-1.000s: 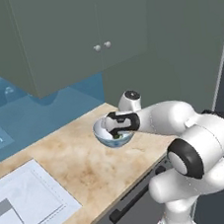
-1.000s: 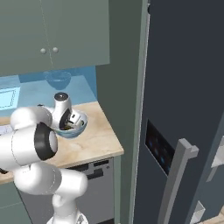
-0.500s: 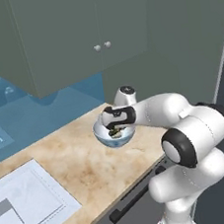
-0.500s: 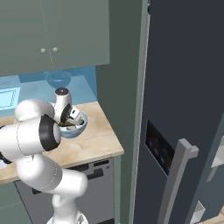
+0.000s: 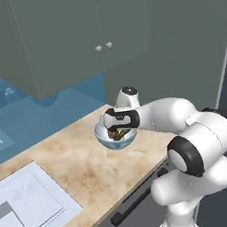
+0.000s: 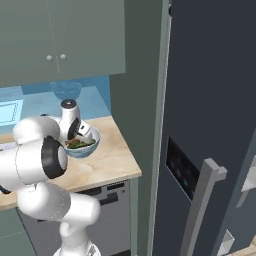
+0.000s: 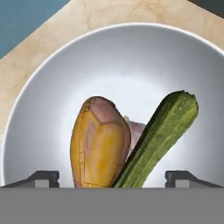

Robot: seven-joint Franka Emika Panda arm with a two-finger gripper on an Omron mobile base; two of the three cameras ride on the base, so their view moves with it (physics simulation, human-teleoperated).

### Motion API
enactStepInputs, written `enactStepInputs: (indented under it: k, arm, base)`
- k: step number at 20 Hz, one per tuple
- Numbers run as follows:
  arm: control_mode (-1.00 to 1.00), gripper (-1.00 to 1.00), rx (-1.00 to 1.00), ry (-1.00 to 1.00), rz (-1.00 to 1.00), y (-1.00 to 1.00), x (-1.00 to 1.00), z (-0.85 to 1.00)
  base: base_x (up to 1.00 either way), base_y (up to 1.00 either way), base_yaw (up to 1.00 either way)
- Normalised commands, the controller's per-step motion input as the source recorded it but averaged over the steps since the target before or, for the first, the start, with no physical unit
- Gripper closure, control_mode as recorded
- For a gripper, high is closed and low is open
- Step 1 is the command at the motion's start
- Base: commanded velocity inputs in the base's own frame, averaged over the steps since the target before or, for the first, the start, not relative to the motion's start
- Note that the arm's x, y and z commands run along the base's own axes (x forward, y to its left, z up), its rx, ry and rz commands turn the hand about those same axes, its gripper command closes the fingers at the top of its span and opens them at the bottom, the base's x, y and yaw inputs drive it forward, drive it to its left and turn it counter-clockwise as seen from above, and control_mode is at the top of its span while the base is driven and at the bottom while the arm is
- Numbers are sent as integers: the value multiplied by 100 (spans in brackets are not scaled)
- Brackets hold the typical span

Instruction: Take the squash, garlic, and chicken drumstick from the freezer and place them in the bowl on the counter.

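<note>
Completion is judged near, since the squash, the chicken drumstick and the garlic (half hidden between them) are seen lying in the bowl on the counter, beneath the spread, empty gripper.

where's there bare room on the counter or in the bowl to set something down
On the counter, the bare marbled stretch between the bowl and the pale flat panel is free. Inside the bowl, the far white half is bare. The near half is crowded: chicken drumstick, garlic and squash lie together under the open gripper.
</note>
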Motion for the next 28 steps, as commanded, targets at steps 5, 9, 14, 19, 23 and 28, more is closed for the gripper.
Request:
enactStepInputs:
  k: [5,9,14,19,23,28]
  arm:
    - [-100,-100,0,-18,-1,0,-45,1]
    - [-100,-100,0,-25,0,0,-56,31]
    - [-100,-100,1,-25,0,0,-64,57]
    - [-100,-100,0,-14,0,-5,-75,69]
    - [-100,-100,-1,0,-4,-14,-78,74]
    - [-100,-100,-6,6,-7,-17,-74,65]
  base:
    - [0,0,0]
    - [0,0,0]
    - [0,0,0]
    - [0,0,0]
    - [0,0,0]
    - [0,0,0]
